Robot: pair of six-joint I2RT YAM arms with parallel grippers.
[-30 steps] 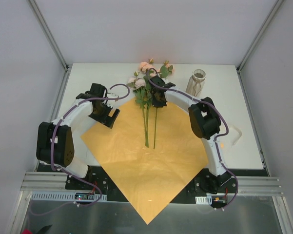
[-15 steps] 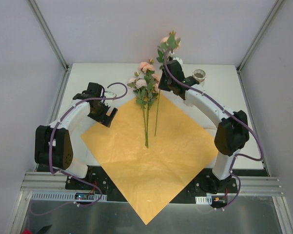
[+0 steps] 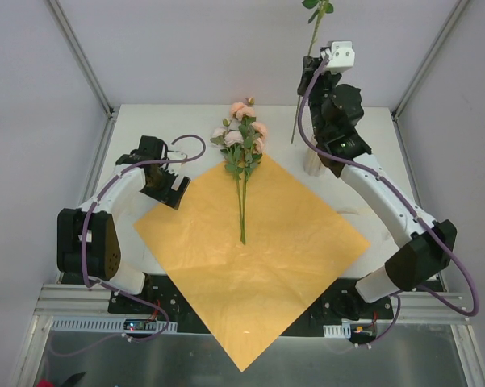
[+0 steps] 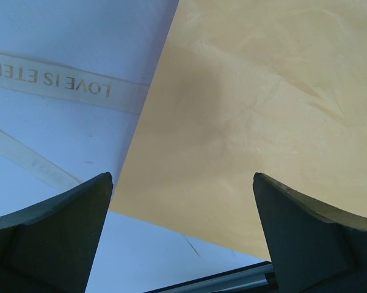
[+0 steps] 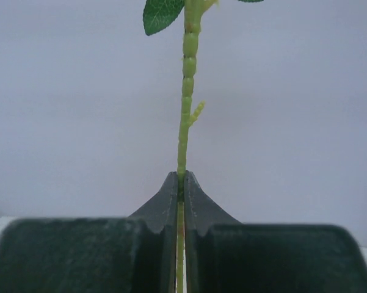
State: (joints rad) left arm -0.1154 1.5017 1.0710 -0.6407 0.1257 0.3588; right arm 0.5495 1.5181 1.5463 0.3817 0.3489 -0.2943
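Note:
My right gripper (image 3: 306, 78) is raised high at the back right, shut on the green stem of a single flower (image 3: 311, 36). The stem (image 5: 184, 122) stands upright between the closed fingers. Its lower end hangs next to a beige vase (image 3: 312, 161), which my arm mostly hides. A bunch of pink flowers (image 3: 242, 139) lies on the orange paper sheet (image 3: 258, 274), stems pointing toward me. My left gripper (image 3: 171, 187) hovers open over the sheet's left corner (image 4: 262, 110) with nothing between its fingers (image 4: 61, 232).
A white ribbon printed "LOVE IS ETER…" (image 4: 61, 82) lies on the white table (image 3: 403, 161) beside the paper's left edge. The sheet's near corner overhangs the table's front rail (image 3: 250, 305). Grey enclosure walls stand on three sides.
My right arm lifted one flower off the paper, swinging it up and right to beside the vase. The other stems stayed on the sheet. The left gripper barely moved.

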